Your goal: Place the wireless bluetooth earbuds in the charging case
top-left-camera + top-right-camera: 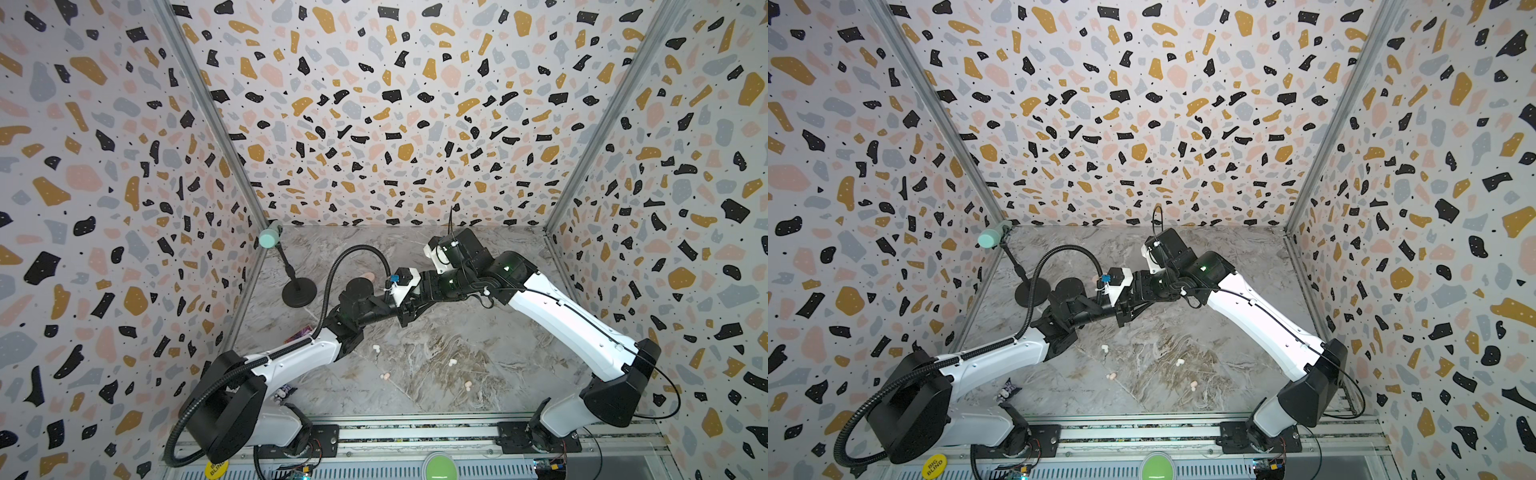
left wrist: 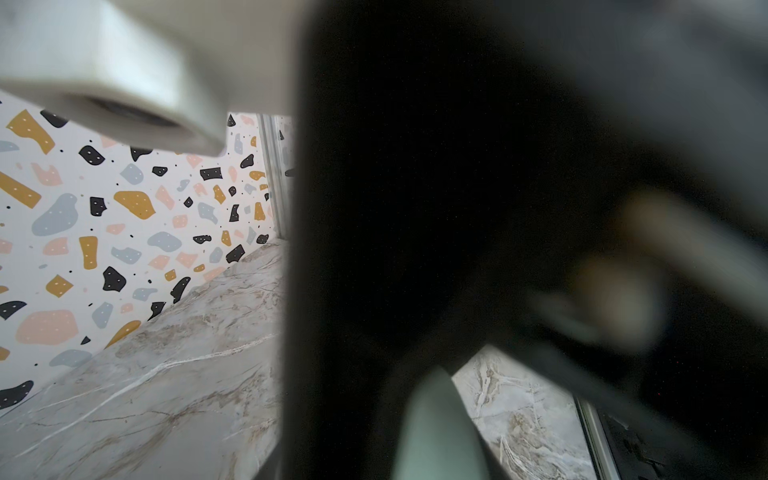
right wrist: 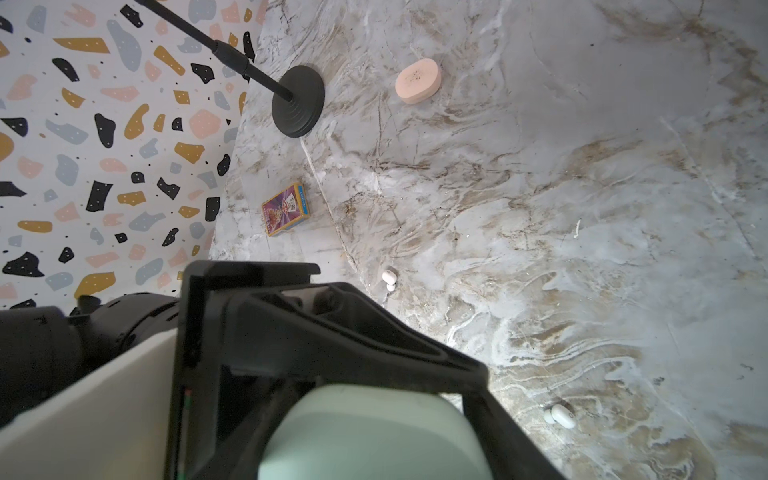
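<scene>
Black stand (image 3: 298,102) and card box (image 3: 286,209) (purple) lie apart.

In both top views my left arm (image 1: 291,357) and right arm (image 1: 561,316) meet over the middle of the tabletop (image 1: 498,374) and cover whatever sits between their fingertips. The pink case (image 1: 369,277) shows whole in my right wrist view. The card box (image 1: 300,333) shows whole there too. The earbuds (image 1: 376,348) are specks; I cannot tell how each lies. My left wrist view is mostly dark blur, and the mint case (image 3: 374,436) runs off the frame in both wrist views.
</scene>
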Robot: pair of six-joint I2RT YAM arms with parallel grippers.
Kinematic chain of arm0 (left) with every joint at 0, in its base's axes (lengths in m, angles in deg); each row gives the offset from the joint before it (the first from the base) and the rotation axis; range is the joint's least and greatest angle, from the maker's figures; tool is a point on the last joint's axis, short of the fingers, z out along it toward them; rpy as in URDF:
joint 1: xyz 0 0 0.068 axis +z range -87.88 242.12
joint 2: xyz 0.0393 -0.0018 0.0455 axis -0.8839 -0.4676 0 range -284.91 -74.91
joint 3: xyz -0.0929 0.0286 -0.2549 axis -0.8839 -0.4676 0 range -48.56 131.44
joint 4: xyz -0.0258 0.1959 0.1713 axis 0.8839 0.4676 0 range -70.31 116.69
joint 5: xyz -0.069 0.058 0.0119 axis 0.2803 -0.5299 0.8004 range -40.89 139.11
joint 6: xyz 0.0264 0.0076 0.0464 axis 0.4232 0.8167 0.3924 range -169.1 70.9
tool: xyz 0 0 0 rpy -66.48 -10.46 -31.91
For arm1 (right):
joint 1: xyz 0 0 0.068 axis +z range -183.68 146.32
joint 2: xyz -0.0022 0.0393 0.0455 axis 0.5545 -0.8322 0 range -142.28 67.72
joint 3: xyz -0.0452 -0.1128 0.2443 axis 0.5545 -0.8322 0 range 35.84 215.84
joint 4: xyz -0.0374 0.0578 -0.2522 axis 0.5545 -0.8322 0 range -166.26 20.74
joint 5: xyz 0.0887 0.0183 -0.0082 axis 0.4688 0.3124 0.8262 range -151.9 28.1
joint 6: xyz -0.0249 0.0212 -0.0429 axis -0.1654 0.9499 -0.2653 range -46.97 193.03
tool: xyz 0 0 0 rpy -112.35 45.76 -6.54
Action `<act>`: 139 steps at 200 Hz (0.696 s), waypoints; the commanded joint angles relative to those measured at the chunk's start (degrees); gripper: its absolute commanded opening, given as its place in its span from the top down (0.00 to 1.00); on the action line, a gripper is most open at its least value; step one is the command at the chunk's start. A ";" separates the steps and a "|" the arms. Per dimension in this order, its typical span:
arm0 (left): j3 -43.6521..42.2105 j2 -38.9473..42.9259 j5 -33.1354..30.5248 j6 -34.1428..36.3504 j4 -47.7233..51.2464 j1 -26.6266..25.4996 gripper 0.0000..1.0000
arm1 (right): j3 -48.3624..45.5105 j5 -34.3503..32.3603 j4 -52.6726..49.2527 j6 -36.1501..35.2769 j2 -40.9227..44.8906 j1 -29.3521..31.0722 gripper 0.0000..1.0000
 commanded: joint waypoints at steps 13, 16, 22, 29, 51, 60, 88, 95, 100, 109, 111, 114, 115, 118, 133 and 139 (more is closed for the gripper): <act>-0.46 1.75 0.43 0.45 -3.37 -0.15 1.00 | 2.31 0.90 -1.62 -0.69 0.42 0.34 0.48; -0.38 1.73 0.37 0.47 -3.31 -0.15 1.00 | 2.27 0.94 -1.58 -0.62 0.44 0.39 0.50; -0.40 1.70 0.37 0.46 -3.27 -0.11 1.00 | 2.14 1.04 -1.47 -0.61 0.54 0.34 0.53; -0.38 1.67 0.24 0.49 -3.28 -0.10 1.00 | 1.96 1.14 -1.33 -0.61 0.66 0.34 0.56; -0.38 1.69 0.19 0.49 -3.19 -0.12 1.00 | 1.36 1.40 -0.67 -0.60 1.13 0.34 0.63; -0.38 1.71 0.19 0.40 -3.08 -0.15 1.00 | 1.05 1.38 -0.37 -0.52 1.31 0.34 0.65; -0.47 1.97 -0.99 0.06 -1.05 -0.15 0.65 | 0.21 -0.55 -0.75 -0.77 2.26 -0.75 0.67; -0.49 2.23 -1.37 0.37 0.13 -0.15 0.49 | -0.30 -1.47 -0.92 -1.08 2.82 -1.49 0.67; -0.82 2.60 -1.87 0.39 0.81 -0.12 0.38 | -0.80 -1.99 -0.87 -1.20 3.41 -2.10 0.68; -1.73 3.49 -3.37 0.36 1.73 -0.08 0.25 | -2.36 -2.51 -0.38 -1.35 4.65 -3.46 0.68; -2.04 3.68 -3.89 0.31 1.86 -0.13 0.23 | -2.82 -2.49 -0.21 -1.39 4.99 -3.86 0.68; -2.39 4.10 -4.51 0.26 2.10 -0.15 0.21 | -3.53 -2.48 0.04 -1.40 5.46 -4.33 0.68; -2.53 4.20 -4.84 0.25 2.18 -0.15 0.20 | -3.80 -2.46 0.14 -1.44 5.63 -4.50 0.68; -2.99 4.59 -5.63 0.20 2.54 -0.11 0.18 | -4.51 -2.45 0.36 -1.52 6.04 -5.11 0.68; -4.47 6.31 -8.79 0.86 5.53 -0.06 0.12 | -8.56 -2.86 1.73 -2.05 8.55 -7.80 0.68; -4.82 6.89 -10.57 1.10 7.16 -0.06 0.09 | -10.61 -3.11 2.21 -2.39 9.44 -8.98 0.68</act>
